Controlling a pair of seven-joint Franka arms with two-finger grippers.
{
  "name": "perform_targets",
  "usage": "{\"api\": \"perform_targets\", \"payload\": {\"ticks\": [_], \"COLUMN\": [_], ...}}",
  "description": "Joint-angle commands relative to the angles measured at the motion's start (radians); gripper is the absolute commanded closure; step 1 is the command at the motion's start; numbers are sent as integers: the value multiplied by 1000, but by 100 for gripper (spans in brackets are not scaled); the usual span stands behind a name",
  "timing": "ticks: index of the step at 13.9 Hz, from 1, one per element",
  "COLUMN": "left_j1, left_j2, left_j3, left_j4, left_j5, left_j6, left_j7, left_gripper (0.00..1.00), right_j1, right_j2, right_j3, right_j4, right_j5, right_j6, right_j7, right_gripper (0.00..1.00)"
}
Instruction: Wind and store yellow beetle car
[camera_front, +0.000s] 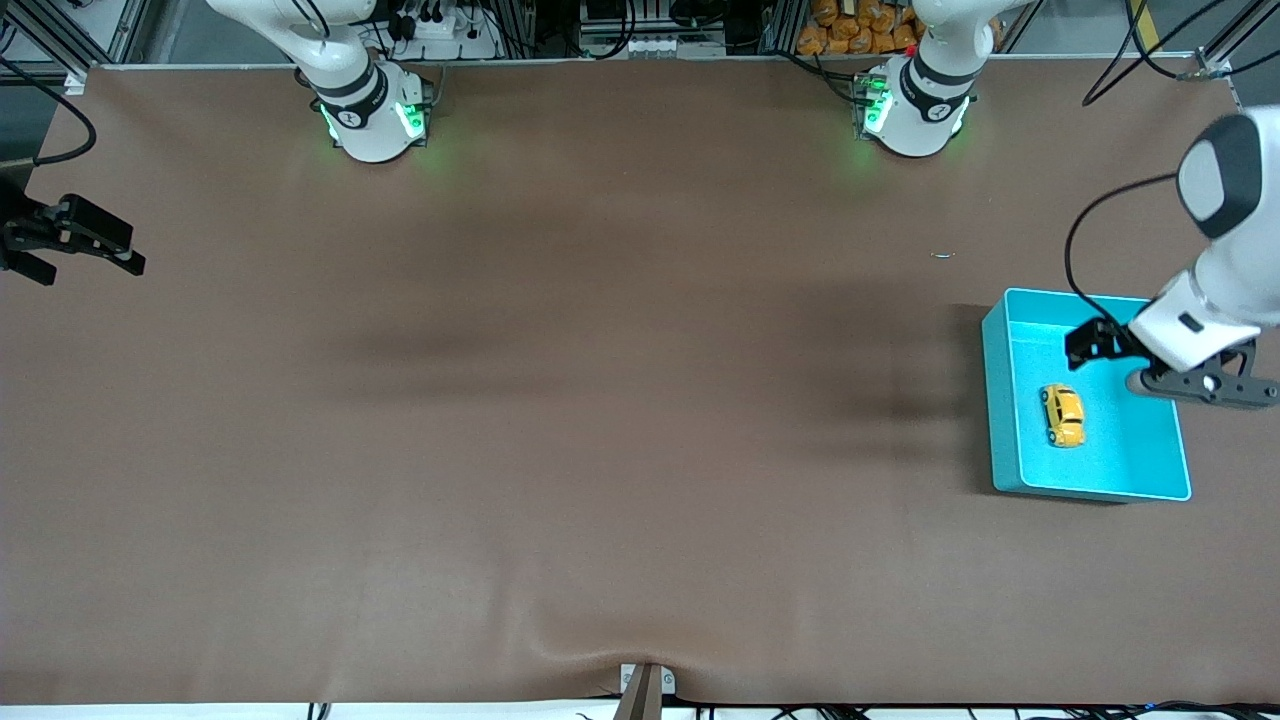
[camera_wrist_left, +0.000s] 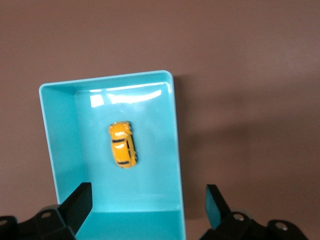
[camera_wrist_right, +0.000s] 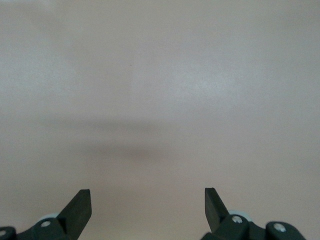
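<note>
The yellow beetle car (camera_front: 1062, 414) lies on the floor of the turquoise bin (camera_front: 1001, 400) at the left arm's end of the table. In the left wrist view the car (camera_wrist_left: 123, 144) sits mid-bin, inside the bin's wall (camera_wrist_left: 176, 130). My left gripper (camera_front: 1095, 345) hangs open and empty over the bin's end nearer the robot bases, above the car and not touching it; it also shows in its wrist view (camera_wrist_left: 148, 200). My right gripper (camera_front: 85, 255) waits open and empty over the table's edge at the right arm's end; its wrist view (camera_wrist_right: 147, 202) shows only bare table.
The brown table mat (camera_front: 600, 400) spreads between the two arms. A small light speck (camera_front: 943, 255) lies on it between the left arm's base and the bin. A bracket (camera_front: 645, 685) sits at the table edge nearest the front camera.
</note>
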Motion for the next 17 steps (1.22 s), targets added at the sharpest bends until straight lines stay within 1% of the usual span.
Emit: {"api": "perform_targets", "payload": {"ticks": [1, 2, 3, 6, 9, 11, 12, 17], "left_j1": [-235, -308, -353, -410, -407, -407, -406, -404], "left_j2": [-88, -105, -109, -99, -98, -99, -102, -115], "left_j3": [199, 251, 276, 281, 281, 276, 275, 270], "left_j4": [21, 41, 78, 202, 267, 288, 299, 302], "left_j5": [-61, -77, -78, -101, -131, -131, -131, -121], "left_j6": [-129, -169, -210, -350, -454, -467, -493, -530], "left_j7": [-32, -63, -105, -201, -195, -199, -198, -192], "left_gripper": [0, 0, 0, 0, 0, 0, 0, 0], "right_j1": [8, 7, 7, 7, 7, 7, 7, 7], "right_j2": [6, 6, 4, 6, 4, 6, 6, 6], "right_j3": [-1, -1, -1, -1, -1, -1, -1, -1], "right_j4": [15, 15, 15, 15, 15, 15, 15, 15], "right_j5": [-7, -7, -7, -7, -7, -7, -7, -7], "right_j6": [-1, 1, 8, 13, 14, 14, 14, 14], "right_j7": [19, 19, 19, 19, 19, 19, 19, 21], "right_gripper": [0, 0, 0, 0, 0, 0, 0, 0]}}
